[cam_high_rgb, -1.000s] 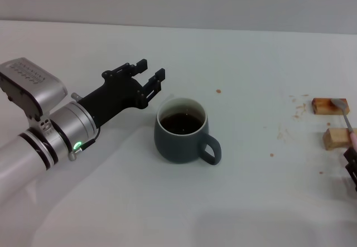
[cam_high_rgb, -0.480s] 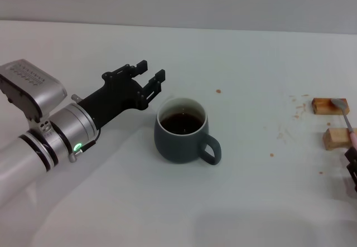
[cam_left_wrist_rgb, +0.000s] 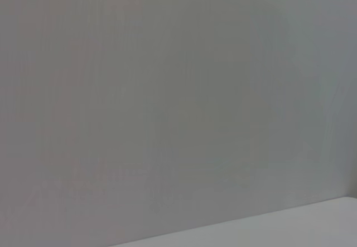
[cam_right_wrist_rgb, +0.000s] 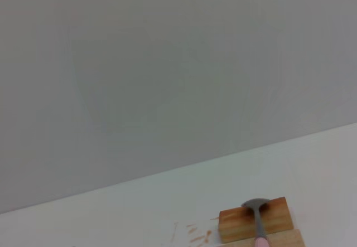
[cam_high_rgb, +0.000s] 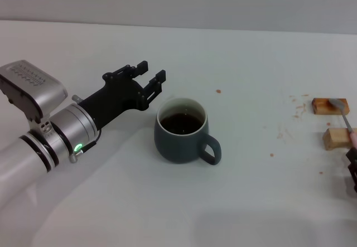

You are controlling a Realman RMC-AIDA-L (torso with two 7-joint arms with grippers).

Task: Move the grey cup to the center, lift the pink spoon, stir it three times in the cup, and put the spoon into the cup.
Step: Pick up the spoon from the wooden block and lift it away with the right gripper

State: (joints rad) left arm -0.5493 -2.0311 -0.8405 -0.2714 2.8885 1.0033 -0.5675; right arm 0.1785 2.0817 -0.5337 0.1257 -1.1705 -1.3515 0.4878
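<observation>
one mug (cam_high_rgb: 181,130); one spoon (cam_high_rgb: 341,111), right of the mug; two wooden blocks (cam_high_rgb: 325,106) (cam_high_rgb: 336,138), right of the mug; two grippers, left (cam_high_rgb: 152,78) and right (cam_high_rgb: 352,166).

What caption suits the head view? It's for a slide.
Left gripper open beside the grey cup; pink spoon rests across two wooden blocks.

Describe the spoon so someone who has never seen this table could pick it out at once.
Look to the far right edge of the white table, where two small wooden blocks lie one behind the other. Across them rests the slim spoon with a pale pink handle, its small grey metal bowl on the farther block. It is the only utensil there, far from the squat blue-grey ceramic mug.
</observation>
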